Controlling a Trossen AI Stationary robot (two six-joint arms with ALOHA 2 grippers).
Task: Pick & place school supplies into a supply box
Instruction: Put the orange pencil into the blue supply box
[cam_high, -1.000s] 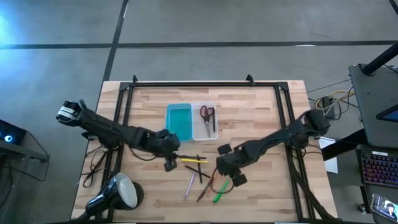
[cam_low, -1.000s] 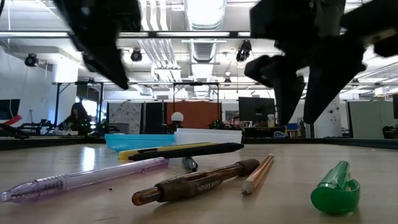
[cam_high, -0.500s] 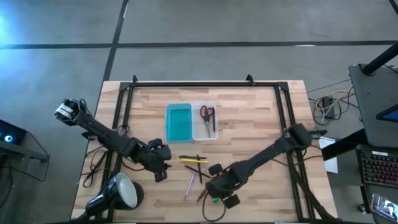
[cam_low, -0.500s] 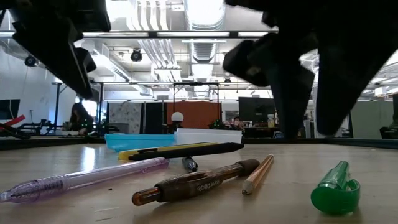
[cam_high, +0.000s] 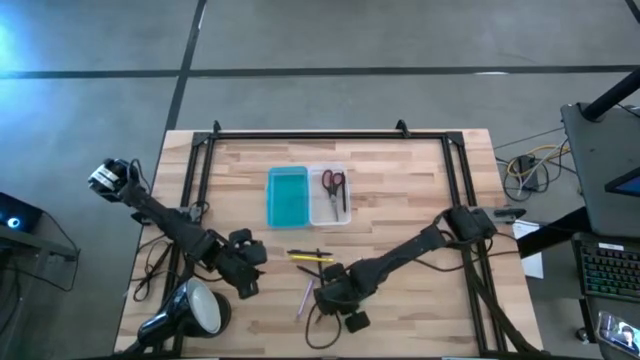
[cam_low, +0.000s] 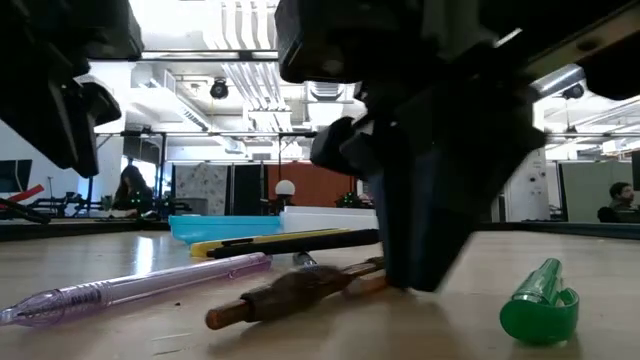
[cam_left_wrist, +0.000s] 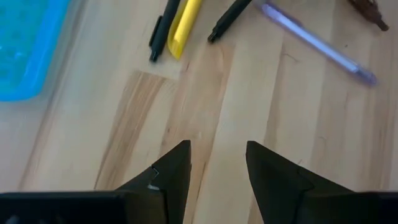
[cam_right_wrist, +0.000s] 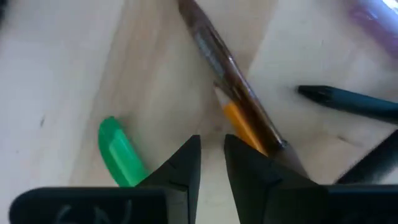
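from above, my right gripper is sitting over the pen cluster near the table's front edge, nearer than my left. my wrist camera is showing the brown pen running diagonally beyond my nearly closed fingers, not yet clamped.

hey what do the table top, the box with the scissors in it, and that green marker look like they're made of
The table top looks like pale wood planks with a matte finish: visible grain and board seams. The supply box looks like glossy plastic, one half translucent turquoise, the other clear, with the red-handled scissors showing against it. The green marker seems to be shiny moulded plastic, slightly see-through at its ridged cap.
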